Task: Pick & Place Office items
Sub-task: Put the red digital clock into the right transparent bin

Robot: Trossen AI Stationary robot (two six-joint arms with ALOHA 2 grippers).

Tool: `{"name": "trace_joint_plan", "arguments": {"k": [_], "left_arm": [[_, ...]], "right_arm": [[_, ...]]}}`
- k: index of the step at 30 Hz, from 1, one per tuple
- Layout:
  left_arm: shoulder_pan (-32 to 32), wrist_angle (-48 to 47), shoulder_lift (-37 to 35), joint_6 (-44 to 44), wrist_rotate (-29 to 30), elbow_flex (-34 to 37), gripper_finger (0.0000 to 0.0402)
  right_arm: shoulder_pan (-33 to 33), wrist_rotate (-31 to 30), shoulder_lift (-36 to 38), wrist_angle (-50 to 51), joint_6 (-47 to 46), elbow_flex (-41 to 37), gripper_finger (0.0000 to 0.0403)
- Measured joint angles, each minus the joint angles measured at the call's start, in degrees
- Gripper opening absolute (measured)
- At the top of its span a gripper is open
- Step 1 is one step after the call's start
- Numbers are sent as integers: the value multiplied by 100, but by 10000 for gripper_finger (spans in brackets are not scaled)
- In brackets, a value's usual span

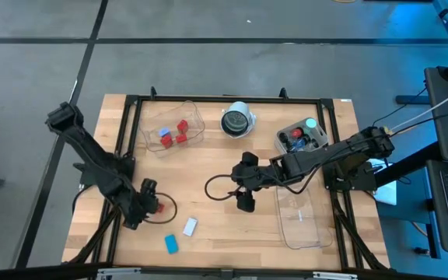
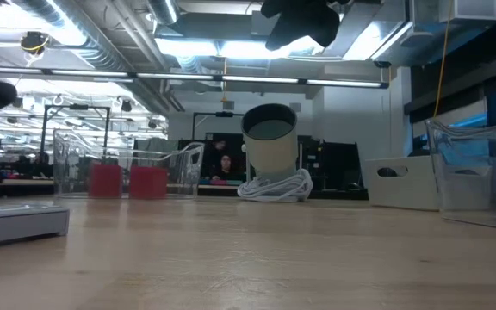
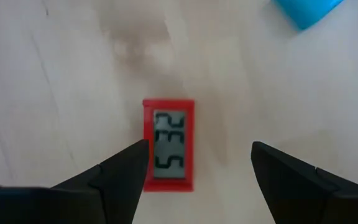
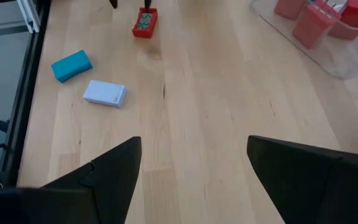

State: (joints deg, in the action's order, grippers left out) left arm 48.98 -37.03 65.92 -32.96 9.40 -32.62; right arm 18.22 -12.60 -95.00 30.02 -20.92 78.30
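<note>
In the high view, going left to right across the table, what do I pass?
Left gripper over the red-framed tag → blue block → white block → right gripper → empty clear tray.

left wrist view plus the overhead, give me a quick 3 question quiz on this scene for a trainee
1. True or false: the left end effector is shut on the red tag.
2. Which loose piece lies nearest the table's front edge? A) white block B) blue block C) red tag
3. Fill in: the red blocks sit inside the clear ____ at the back left.

Key
1. False. Its fingers are open, with the tag on the table beside one finger.
2. B, the blue block; the white block is just behind it.
3. tray

The right end effector is open over bare table.
</note>
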Motion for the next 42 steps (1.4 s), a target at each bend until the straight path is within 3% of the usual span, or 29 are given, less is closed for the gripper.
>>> {"name": "trace_joint_plan", "arguments": {"k": [11,17,20,26,29,33,36,39,42], "left_arm": [[134,-24,1118,538,450,-9,281],[102,-20,1251,466,224,-24,273],[102,-4,1221,317,164,-19,245],[108,2,1216,142,107,-22,153],[113,-103,1175,-20,257,-113,148],[106,-487,930,-216,1129,-560,148],[71,-988,770,-323,2145,-993,148],[-101,-1043,660,-331,3370,-1420,151],[-421,-981,669,-238,4117,-1688,152]], "right_arm": [[0,0,0,-2,-241,0,295],[0,1,0,-1,-247,0,295],[0,0,0,-2,-245,0,295],[0,1,2,-2,-245,0,295],[2,0,2,-2,-327,0,295],[0,2,2,-44,-1096,0,295],[0,-19,2,-212,-1830,-1,295],[0,-335,2,-517,-2648,-2,295],[0,-642,4,-731,-3447,-2,295]]}}
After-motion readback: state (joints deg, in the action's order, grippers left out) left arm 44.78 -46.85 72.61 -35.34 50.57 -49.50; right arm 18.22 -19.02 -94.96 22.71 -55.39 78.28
